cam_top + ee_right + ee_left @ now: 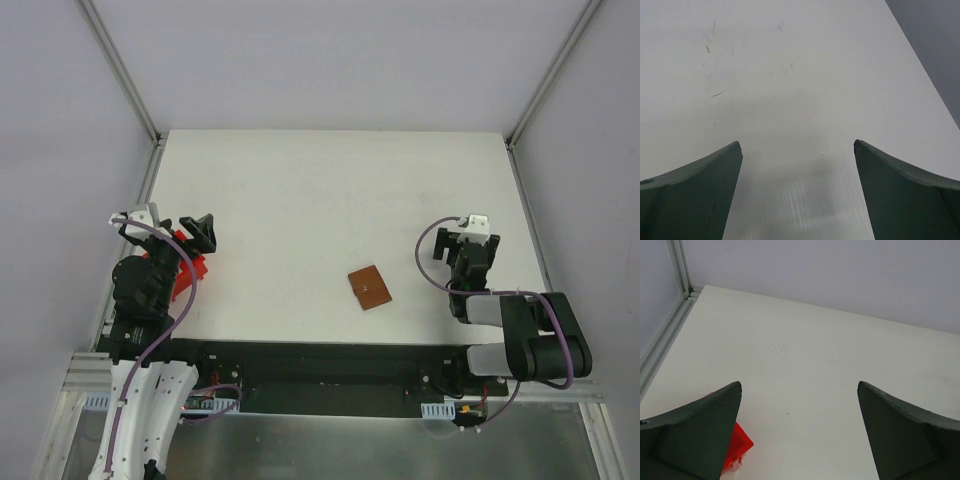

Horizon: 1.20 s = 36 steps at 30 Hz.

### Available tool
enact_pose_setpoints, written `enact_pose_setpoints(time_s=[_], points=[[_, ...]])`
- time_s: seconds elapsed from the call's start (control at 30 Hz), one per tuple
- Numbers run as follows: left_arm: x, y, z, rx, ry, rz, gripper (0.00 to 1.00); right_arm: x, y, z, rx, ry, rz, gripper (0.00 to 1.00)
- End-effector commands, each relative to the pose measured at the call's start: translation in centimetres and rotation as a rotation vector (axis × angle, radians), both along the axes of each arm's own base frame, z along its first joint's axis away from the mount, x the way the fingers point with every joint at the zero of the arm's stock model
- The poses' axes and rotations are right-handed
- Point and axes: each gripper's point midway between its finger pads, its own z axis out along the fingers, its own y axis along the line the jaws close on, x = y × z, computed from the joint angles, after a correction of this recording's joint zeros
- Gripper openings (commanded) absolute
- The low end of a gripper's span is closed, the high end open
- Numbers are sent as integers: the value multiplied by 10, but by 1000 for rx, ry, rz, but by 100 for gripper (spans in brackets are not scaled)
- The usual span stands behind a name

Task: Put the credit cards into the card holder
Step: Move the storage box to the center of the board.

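The card holder (370,287) is a small brown square wallet lying flat and closed on the white table, near the front middle; only the top view shows it. No credit cards show in any view. My left gripper (200,230) (800,385) hovers at the table's left side, well to the left of the card holder, open and empty. My right gripper (472,240) (797,144) hangs to the right of the card holder, also open with only bare table between its fingers.
A red plastic tray (192,268) (738,446) sits at the left, mostly hidden under my left arm and finger. Grey walls and aluminium frame rails (120,70) close in the table at the back and sides.
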Motion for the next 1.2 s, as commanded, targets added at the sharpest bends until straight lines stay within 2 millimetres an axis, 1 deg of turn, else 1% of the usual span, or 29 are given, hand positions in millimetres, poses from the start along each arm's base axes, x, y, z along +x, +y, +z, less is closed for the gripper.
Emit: enact_pose_setpoints(time_s=[0.0, 0.03, 0.07, 0.1, 0.13, 0.2, 0.23, 0.27, 0.33, 0.37, 0.4, 0.47, 0.5, 0.57, 0.63, 0.73, 0.8, 0.87, 0.9, 0.97, 1.07, 1.17], points=[[0, 12, 17, 5, -45, 60, 99, 9, -1, 19, 20, -75, -10, 96], [-1, 19, 19, -32, -50, 109, 99, 9, -2, 23, 18, -85, -20, 96], [-2, 28, 21, -64, -56, 166, 99, 9, -1, 32, 20, -101, -16, 96], [-3, 31, 25, -77, -66, 180, 99, 6, -1, 32, 16, -70, -16, 96], [-4, 28, 26, -62, -71, 162, 99, 4, -2, 36, 17, -51, -20, 96], [-8, 16, 31, -5, -89, 82, 99, -2, 0, 38, 53, 26, -37, 96], [-10, 12, 34, 11, -98, 55, 99, -2, 2, 46, 85, 39, -43, 96], [-11, 11, 37, 10, -104, 52, 99, -5, 7, 49, 117, 74, -30, 96], [-13, 14, 39, -33, -101, 75, 99, -11, 30, 66, 192, 108, 81, 96], [-15, 17, 39, -63, -97, 98, 99, -13, 41, 76, 285, 84, 97, 96], [-17, 21, 36, -91, -78, 122, 99, -16, 57, 87, 357, 69, 157, 96], [-23, 25, 31, -136, -43, 154, 99, -23, 101, 112, 445, 70, 396, 96], [-25, 27, 26, -131, -28, 164, 99, -27, 117, 128, 495, 76, 469, 96], [-25, 30, 17, -134, -15, 188, 99, -33, 135, 138, 547, 138, 532, 96], [-23, 34, 0, -144, 46, 216, 99, -42, 151, 138, 559, 212, 584, 96], [-17, 36, -31, -179, 202, 264, 99, -52, 174, 139, 553, 250, 654, 96], [-8, 31, -47, -189, 274, 253, 99, -58, 184, 134, 538, 265, 677, 96], [1, 28, -59, -199, 336, 247, 99, -64, 193, 126, 532, 294, 702, 96], [5, 28, -64, -210, 359, 260, 99, -67, 197, 122, 532, 312, 710, 96], [15, 27, -68, -208, 370, 255, 99, -72, 202, 113, 528, 347, 725, 96], [24, 30, -76, -211, 413, 289, 99, -80, 205, 103, 528, 380, 730, 96], [32, 27, -92, -212, 485, 288, 99, -87, 205, 97, 532, 391, 728, 96]])
